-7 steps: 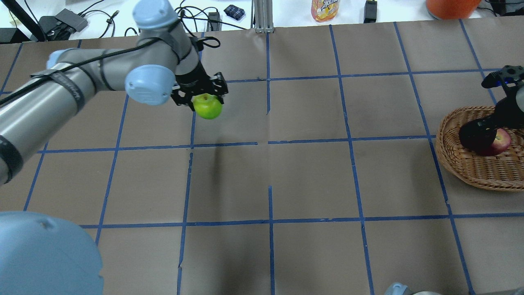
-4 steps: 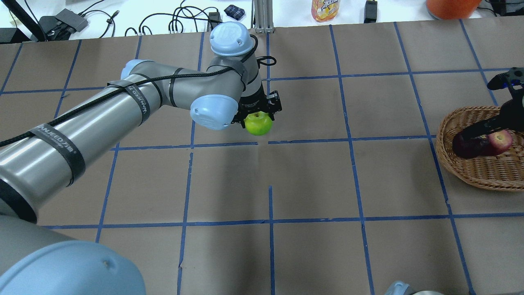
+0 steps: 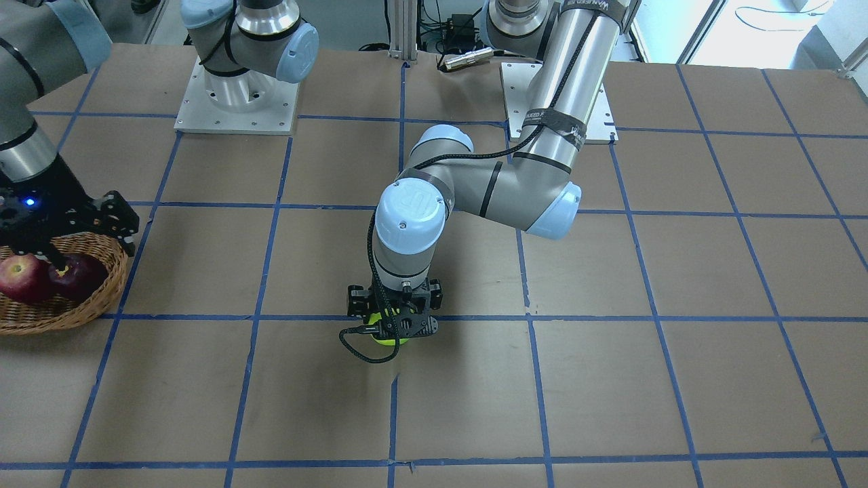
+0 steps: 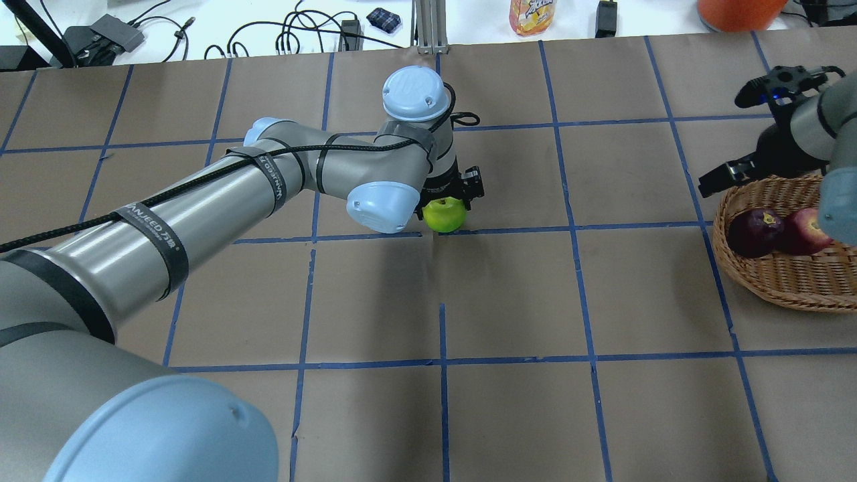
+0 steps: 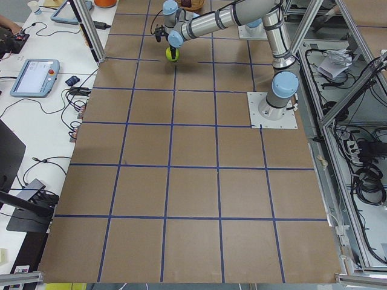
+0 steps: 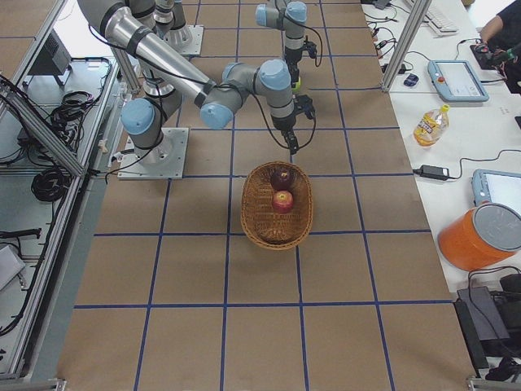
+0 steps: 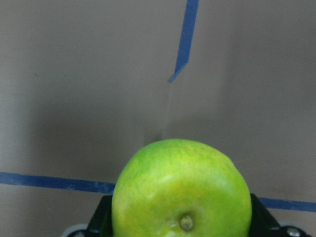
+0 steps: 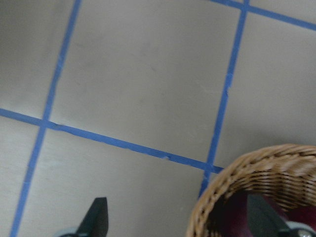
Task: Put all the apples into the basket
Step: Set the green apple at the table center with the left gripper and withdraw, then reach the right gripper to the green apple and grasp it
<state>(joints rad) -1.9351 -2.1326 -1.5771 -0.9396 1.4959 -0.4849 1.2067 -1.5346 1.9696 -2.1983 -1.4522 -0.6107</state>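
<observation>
My left gripper (image 4: pixel 450 201) is shut on the yellow-green apple (image 4: pixel 445 214) and holds it low over the middle of the table. The apple fills the bottom of the left wrist view (image 7: pixel 180 190). The wicker basket (image 4: pixel 783 281) sits at the right edge. The dark maroon apple (image 4: pixel 753 232) and the red apple (image 4: pixel 807 231) lie in it side by side. My right gripper (image 4: pixel 726 175) is open and empty, just above the basket's far-left rim (image 8: pixel 232 182).
A juice bottle (image 4: pixel 532 15), an orange bucket (image 4: pixel 736 12), cables and small devices lie beyond the table's far edge. Blue tape lines grid the brown table (image 4: pixel 509 294) between the green apple and the basket.
My left arm has carried the green apple rightward to the table's middle. My right gripper has lifted out of the basket, leaving the maroon apple beside the red one.
</observation>
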